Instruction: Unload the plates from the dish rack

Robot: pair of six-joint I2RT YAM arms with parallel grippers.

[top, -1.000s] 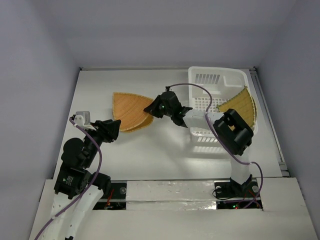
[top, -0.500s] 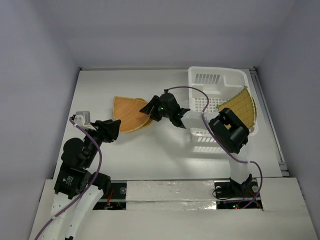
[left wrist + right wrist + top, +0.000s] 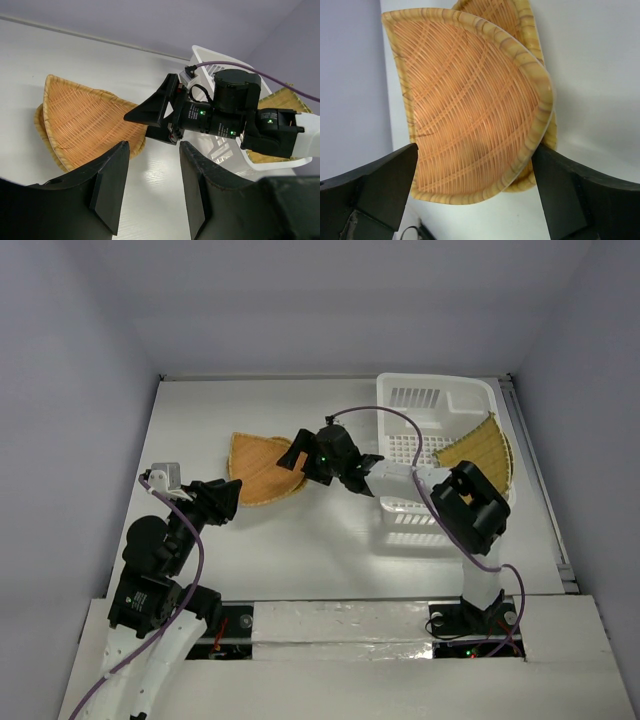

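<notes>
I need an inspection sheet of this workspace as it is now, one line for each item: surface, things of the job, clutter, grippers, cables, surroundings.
Surface: white table, matte.
Job's things: two stacked plates lie on the table, left of the dish rack; a third plate leans at the rack's right side.
Clutter: nothing seen.
Grippers: right gripper open at the stack's edge, holding nothing; left gripper open, empty, apart from the stack.
Cables: purple cable arcs over the rack; second purple cable runs along the left arm.
Surroundings: plain grey walls.
</notes>
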